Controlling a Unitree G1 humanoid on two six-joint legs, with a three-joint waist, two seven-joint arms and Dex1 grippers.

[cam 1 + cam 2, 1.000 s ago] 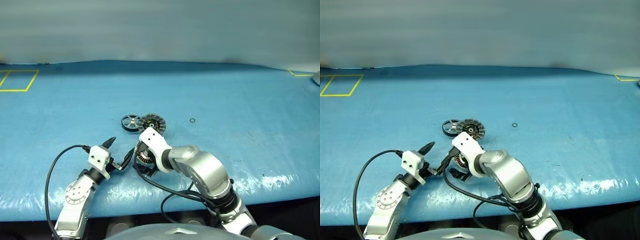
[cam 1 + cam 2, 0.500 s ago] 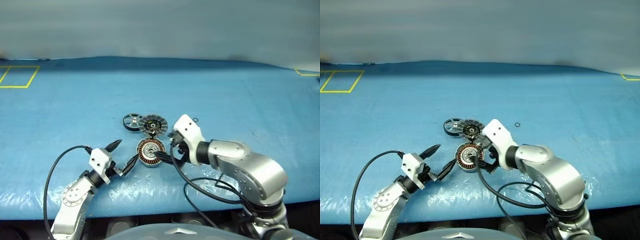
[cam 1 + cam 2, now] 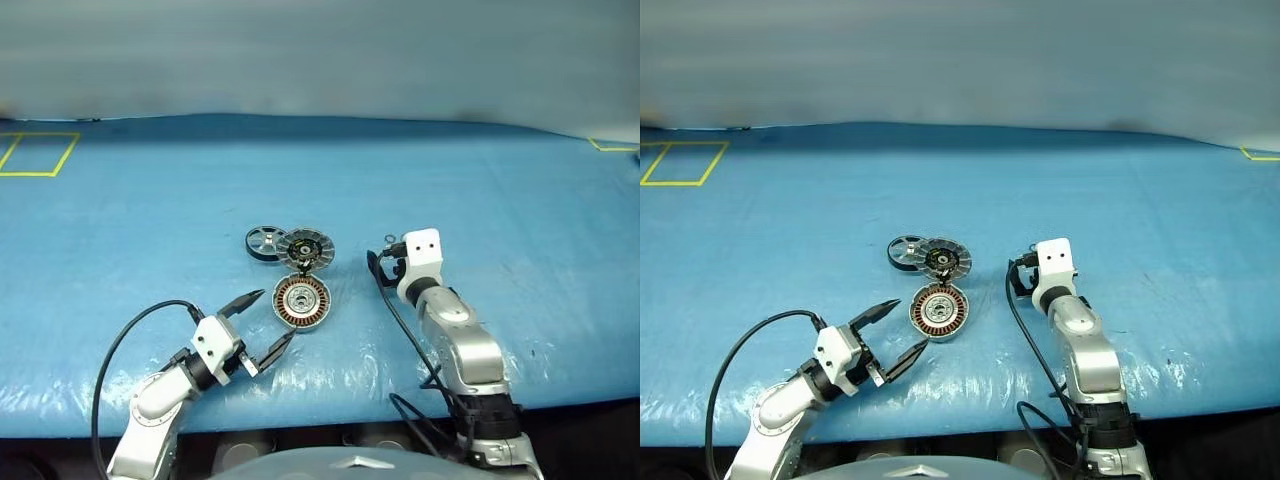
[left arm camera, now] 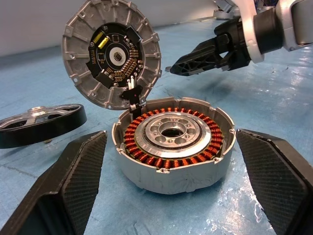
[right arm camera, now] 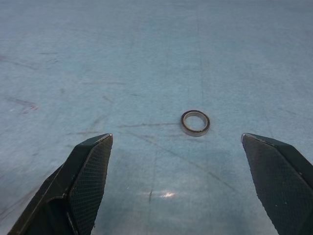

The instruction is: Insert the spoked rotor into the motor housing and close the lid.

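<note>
Right gripper (image 5: 176,181) now away from motor housing (image 4: 172,142), spread wide near small ring (image 5: 195,122); left gripper (image 3: 262,322) released.

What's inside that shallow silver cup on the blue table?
Inside the motor housing sits a ring of copper windings around a silver hub with a centre hole. The spoked rotor lies outside it. The cup's floor is covered by these parts.

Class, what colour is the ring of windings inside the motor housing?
Copper-orange, circling a silver hub in the motor housing; clearest in the left wrist view.

A small metal ring (image 5: 195,123) lies on the blue table cover (image 3: 150,220).
</note>
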